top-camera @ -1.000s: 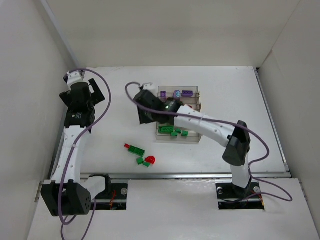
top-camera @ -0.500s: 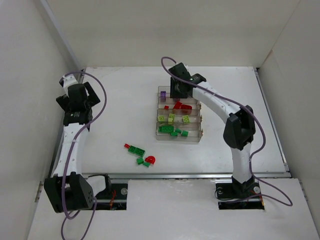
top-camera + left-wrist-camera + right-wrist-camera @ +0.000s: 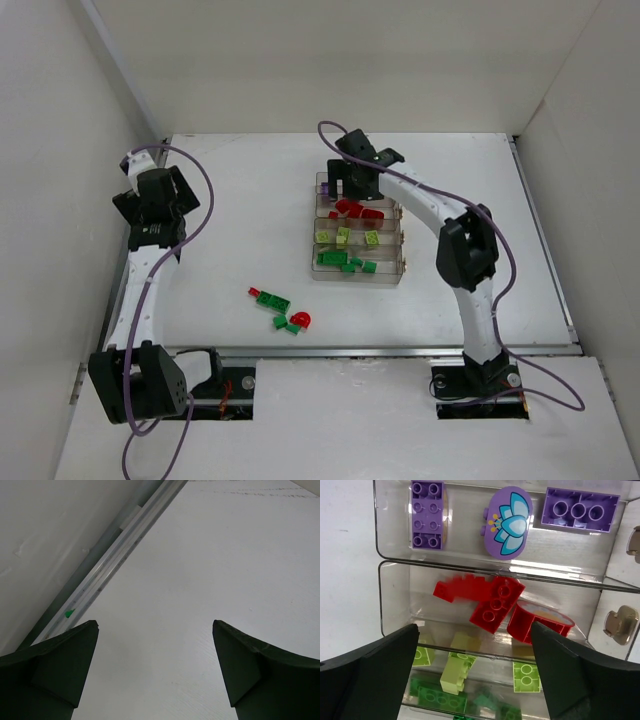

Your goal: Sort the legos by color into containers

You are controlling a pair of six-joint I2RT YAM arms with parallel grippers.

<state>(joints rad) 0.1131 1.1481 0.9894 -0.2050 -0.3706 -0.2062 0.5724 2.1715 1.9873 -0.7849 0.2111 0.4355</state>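
The white worktop carries everything, and the right arm reaches across it to the far end of the containers, one clear tray with four long compartments lying side by side. The left arm stands well apart at the left wall, its left tool spread wide over bare surface and gripping nothing. The right tool hangs above the second compartment, fingers set wide with nothing between them. Below it a blurred red brick sits beside a sharper red brick and a red curved piece, so the step in hand reads as a drop into the red row. The other legos in the tray are sorted: purple pieces in the far compartment, lime ones in the third, dark green in the nearest. To finish the drop well, the right tool should stay spread and rise straight up until its fingers clear the thin walls, since a sideways swing could catch a divider and shove the light tray. A loose cluster of green and red bricks lies on the worktop near the front edge, with a red arch touching a green brick, so the next pick calls for a narrow, well-centred approach on one piece alone
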